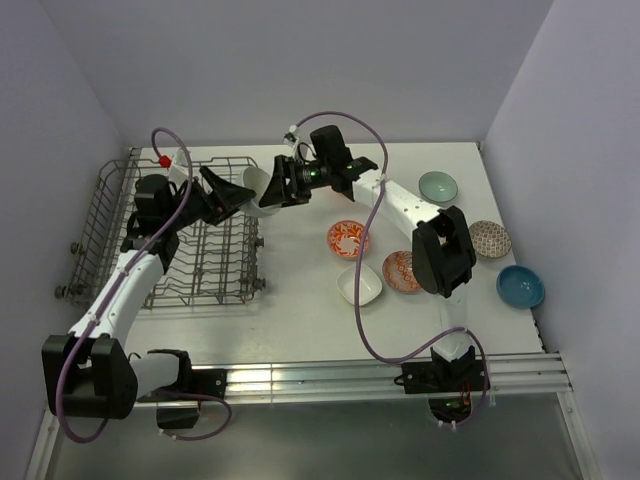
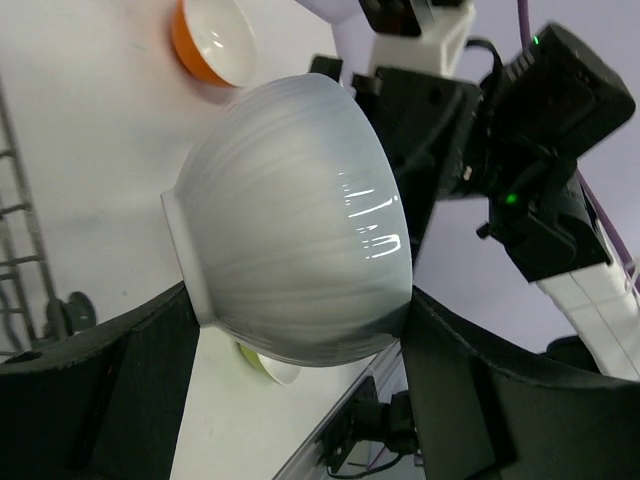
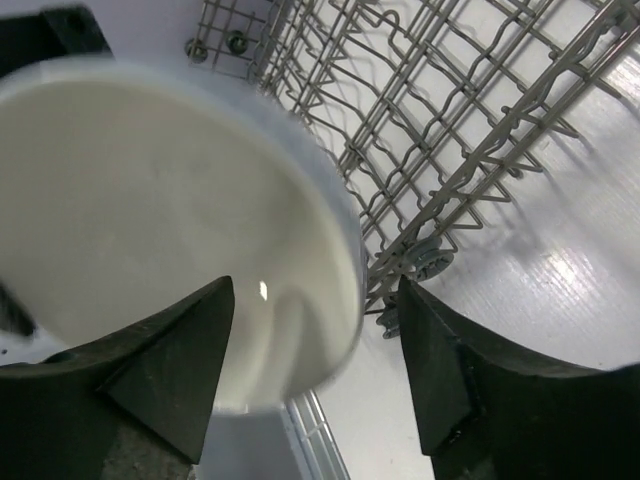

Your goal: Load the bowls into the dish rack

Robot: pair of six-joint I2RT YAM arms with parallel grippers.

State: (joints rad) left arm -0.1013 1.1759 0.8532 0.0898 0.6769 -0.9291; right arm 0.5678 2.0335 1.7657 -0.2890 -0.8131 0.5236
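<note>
A plain white round bowl [image 1: 258, 189] hangs on its side above the table, just right of the grey wire dish rack [image 1: 150, 235]. My left gripper [image 1: 238, 193] is shut on it; in the left wrist view the bowl [image 2: 290, 220] fills the gap between both fingers. My right gripper [image 1: 273, 186] faces the bowl's mouth from the right with its jaws open. In the right wrist view the bowl's inside [image 3: 150, 210] reaches between the right gripper's [image 3: 315, 300] fingers, clear of the right finger. The rack [image 3: 450, 120] lies behind it and holds no bowls.
On the table to the right lie a red-orange patterned bowl [image 1: 348, 238], a second patterned one [image 1: 402, 271], a white square bowl [image 1: 358, 284], a pale green bowl [image 1: 437, 185], a speckled bowl [image 1: 490, 238] and a blue bowl [image 1: 520, 286]. Walls enclose the table.
</note>
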